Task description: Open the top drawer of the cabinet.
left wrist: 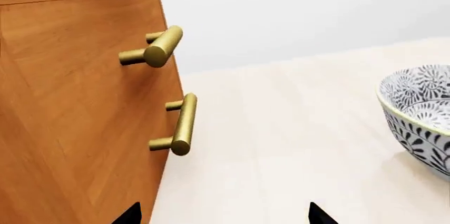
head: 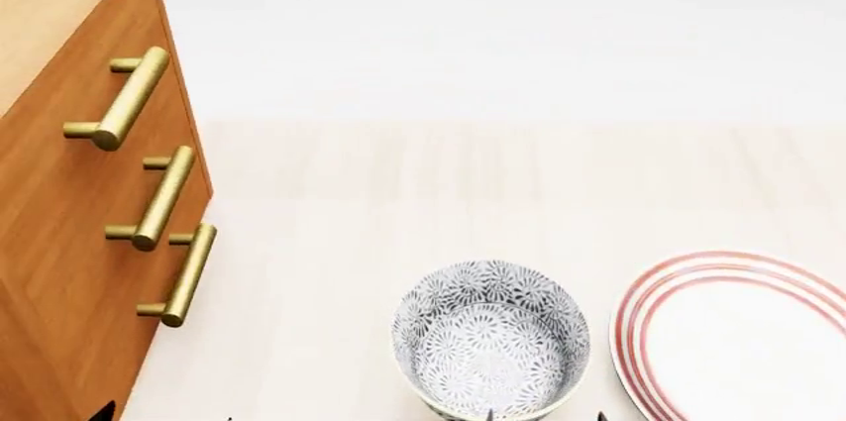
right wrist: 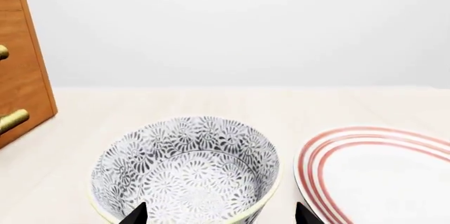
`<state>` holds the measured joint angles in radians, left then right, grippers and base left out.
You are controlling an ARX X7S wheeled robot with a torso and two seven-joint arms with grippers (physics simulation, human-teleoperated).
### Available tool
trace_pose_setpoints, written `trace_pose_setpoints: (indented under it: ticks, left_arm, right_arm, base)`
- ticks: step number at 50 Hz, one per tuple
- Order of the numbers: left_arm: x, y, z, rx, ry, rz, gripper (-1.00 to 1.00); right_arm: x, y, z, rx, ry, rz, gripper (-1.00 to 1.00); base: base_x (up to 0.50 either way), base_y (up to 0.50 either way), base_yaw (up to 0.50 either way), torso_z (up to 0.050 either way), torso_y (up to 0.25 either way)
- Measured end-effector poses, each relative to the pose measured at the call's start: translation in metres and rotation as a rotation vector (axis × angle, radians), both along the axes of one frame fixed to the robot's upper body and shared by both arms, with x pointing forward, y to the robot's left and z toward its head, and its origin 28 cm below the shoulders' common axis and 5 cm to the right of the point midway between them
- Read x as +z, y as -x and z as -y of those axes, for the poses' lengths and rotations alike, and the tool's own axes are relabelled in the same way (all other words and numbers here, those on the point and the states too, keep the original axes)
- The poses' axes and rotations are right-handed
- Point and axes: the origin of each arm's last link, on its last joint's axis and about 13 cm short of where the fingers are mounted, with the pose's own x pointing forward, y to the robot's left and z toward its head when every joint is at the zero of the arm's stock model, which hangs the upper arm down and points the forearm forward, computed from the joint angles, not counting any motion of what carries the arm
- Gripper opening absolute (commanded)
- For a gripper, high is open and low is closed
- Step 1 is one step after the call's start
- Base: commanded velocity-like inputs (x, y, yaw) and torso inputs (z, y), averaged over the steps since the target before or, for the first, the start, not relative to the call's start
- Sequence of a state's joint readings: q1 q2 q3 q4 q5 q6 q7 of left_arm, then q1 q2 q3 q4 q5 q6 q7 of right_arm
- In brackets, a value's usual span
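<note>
Orange-brown wooden cabinet (head: pixel 59 233) at the table's (head: pixel 437 193) left edge, top drawer (head: pixel 53 124) flush shut, smooth brass bar handle (head: pixel 122 99), left hand (left wrist: pixel 223 214) and right hand (right wrist: pixel 220 214) spread open, empty, patterned ceramic bowl (head: pixel 492 350) and striped plate (head: pixel 740 342) near the front edge.

Our left hand (left wrist: pixel 223 214) with only two dark fingertips showing, spread well apart and holding nothing, our right hand (right wrist: pixel 221 214) likewise spread and empty, just its black tips in view, both arms barely visible from the head camera
</note>
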<state>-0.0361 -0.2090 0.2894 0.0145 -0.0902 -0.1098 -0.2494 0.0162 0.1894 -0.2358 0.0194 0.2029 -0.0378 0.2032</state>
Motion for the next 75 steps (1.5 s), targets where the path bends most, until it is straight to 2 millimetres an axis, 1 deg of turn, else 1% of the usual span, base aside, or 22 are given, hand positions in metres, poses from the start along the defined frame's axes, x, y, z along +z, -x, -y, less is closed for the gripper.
trace_pose_setpoints:
  ticks: [9,15,25,30,37,47,53,59,75]
  left_arm:
    - [0.004,-0.008,0.003,-0.046,-0.166,0.021,1.00]
    - [0.009,-0.021,0.003,-0.052,-0.297,0.040,1.00]
    - [0.028,-0.052,0.002,-0.040,-0.597,0.072,1.00]
    - [0.038,-0.064,0.003,-0.035,-0.751,0.093,1.00]
    - [0.052,-0.078,0.002,-0.024,-0.943,0.126,1.00]
    - [0.069,-0.092,0.001,0.014,-1.146,0.182,1.00]
    - [0.080,-0.095,-0.001,0.038,-1.233,0.215,1.00]
    - [0.091,-0.096,-0.003,0.059,-1.280,0.240,1.00]
    - [0.119,-0.100,-0.009,0.096,-1.290,0.259,1.00]
  right_arm:
    - [-0.001,-0.001,0.001,-0.007,0.000,-0.008,1.00]
    - [-0.001,-0.001,0.001,-0.012,-0.001,-0.013,1.00]
    - [-0.001,-0.002,0.001,-0.017,-0.005,-0.022,1.00]
    - [-0.002,-0.002,0.001,-0.017,-0.007,-0.026,1.00]
    - [-0.003,-0.002,0.001,-0.016,-0.011,-0.034,1.00]
    - [-0.004,-0.002,0.002,-0.014,-0.015,-0.046,1.00]
    - [-0.004,-0.002,0.002,-0.014,-0.018,-0.052,1.00]
    - [-0.005,-0.002,0.002,-0.014,-0.020,-0.058,1.00]
    - [-0.006,-0.002,0.001,-0.013,-0.023,-0.068,1.00]
  base:
    - [0.00,0.00,0.00,0.000,0.000]
    - [0.00,0.00,0.00,0.000,0.000]
    - [0.00,0.00,0.00,0.000,0.000]
    - [0.00,0.00,0.00,0.000,0.000]
    - [0.00,0.00,0.00,0.000,0.000]
    - [0.00,0.00,0.00,0.000,0.000]
    - [0.00,0.00,0.00,0.000,0.000]
    - [0.00,0.00,0.00,0.000,0.000]
    - [0.00,0.00,0.00,0.000,0.000]
